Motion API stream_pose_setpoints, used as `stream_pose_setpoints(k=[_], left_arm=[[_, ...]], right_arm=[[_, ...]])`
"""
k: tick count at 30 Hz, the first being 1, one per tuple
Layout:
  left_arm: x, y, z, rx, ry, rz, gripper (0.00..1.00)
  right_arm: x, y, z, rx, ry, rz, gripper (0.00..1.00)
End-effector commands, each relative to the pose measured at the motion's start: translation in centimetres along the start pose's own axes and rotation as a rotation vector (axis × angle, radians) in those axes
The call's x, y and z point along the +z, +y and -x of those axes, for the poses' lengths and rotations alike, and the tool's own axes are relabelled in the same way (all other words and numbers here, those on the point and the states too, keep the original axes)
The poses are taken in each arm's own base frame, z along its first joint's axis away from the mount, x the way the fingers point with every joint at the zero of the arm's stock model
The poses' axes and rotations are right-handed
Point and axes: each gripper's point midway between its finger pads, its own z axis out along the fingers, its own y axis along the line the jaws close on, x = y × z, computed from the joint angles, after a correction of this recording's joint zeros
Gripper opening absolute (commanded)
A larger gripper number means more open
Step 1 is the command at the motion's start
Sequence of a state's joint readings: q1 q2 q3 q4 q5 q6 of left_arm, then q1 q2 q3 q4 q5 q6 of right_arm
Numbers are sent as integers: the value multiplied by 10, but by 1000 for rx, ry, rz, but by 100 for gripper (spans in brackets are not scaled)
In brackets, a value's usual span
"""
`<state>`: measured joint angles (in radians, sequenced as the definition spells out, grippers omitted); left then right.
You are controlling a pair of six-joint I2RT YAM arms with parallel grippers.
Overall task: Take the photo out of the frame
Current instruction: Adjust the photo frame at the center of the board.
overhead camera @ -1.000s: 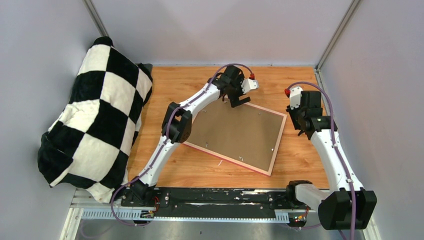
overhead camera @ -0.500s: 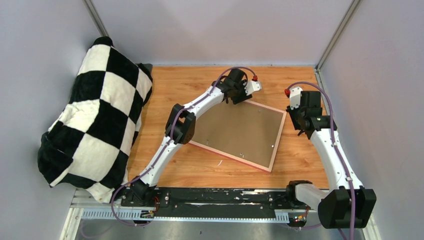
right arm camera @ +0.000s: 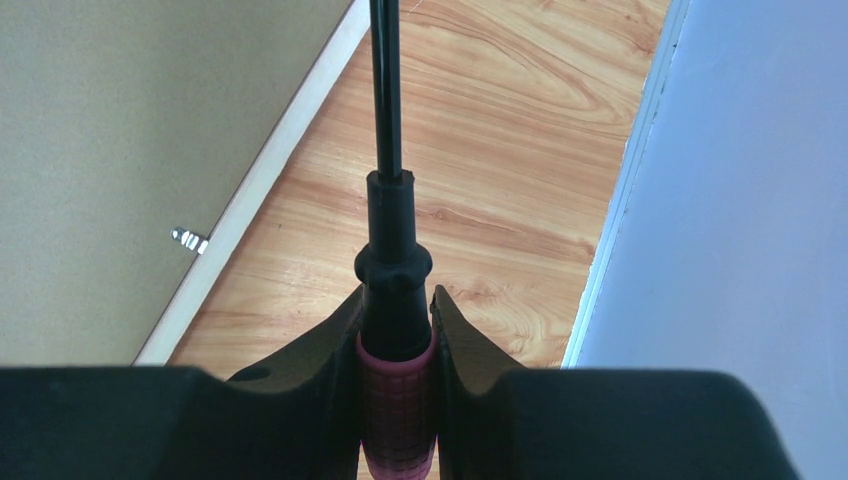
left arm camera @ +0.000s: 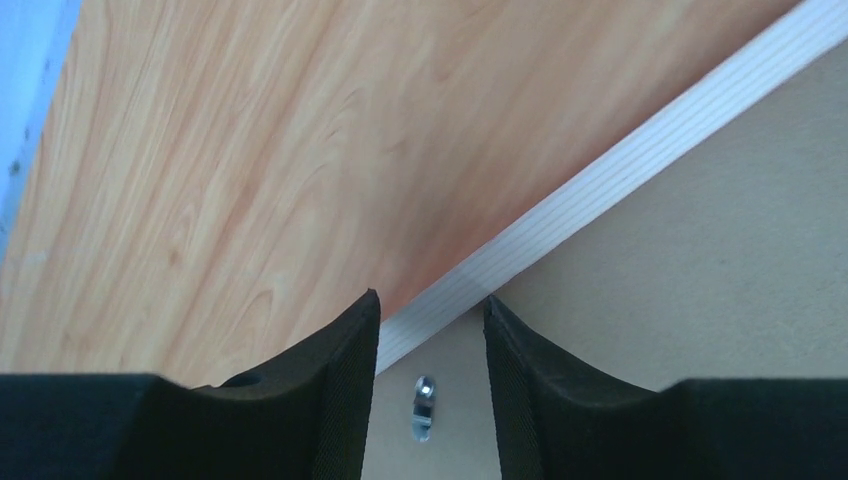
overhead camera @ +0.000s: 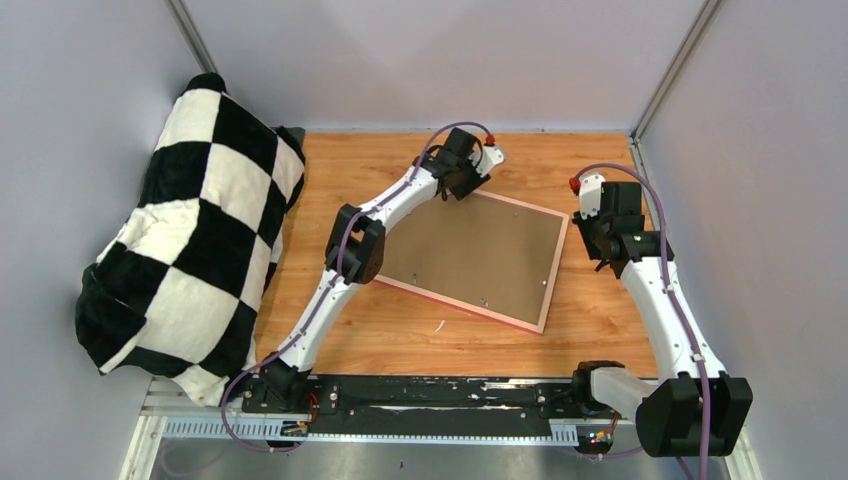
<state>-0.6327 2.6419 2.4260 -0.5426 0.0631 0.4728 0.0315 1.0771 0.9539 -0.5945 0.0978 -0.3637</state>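
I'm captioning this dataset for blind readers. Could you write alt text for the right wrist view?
The right gripper is shut on a pink-handled, black-shafted screwdriver pointing away over the wooden table. Left of it lies the brown cardboard backing board in the pale-edged frame, with a small metal tab; a pale wall stands right.

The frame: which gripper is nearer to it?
Left. The left gripper is over the frame, fingers straddling its far rim; the right gripper, holding a screwdriver, hangs off its right side.

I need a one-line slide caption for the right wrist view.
Right gripper clamps a screwdriver beside the face-down frame.
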Motion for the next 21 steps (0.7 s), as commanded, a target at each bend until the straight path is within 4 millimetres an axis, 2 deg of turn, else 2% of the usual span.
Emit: stream_pose_setpoints(k=[1, 7, 9, 11, 15, 17, 19, 21], left_arm=[[-5, 50, -61, -221, 123, 88, 43], [-31, 100, -72, -441, 70, 144, 37], [-43, 120, -69, -475, 45, 198, 38], [-55, 137, -66, -510, 17, 226, 43], [-67, 138, -42, -524, -84, 147, 61], [-73, 137, -32, -535, -108, 128, 64], [-78, 138, -35, -548, -91, 150, 64], [-80, 141, -47, -549, -56, 195, 66]], right_arm=[[3, -1, -6, 20, 15, -5, 0], [4, -1, -6, 20, 16, -3, 0], [4, -1, -6, 20, 14, -1, 0], [3, -1, -5, 22, 11, -2, 0], [3, -2, -6, 24, 13, -6, 0], [2, -2, -5, 26, 9, -7, 0], [2, -3, -5, 28, 10, -10, 0], [2, -3, -6, 30, 12, -8, 0]])
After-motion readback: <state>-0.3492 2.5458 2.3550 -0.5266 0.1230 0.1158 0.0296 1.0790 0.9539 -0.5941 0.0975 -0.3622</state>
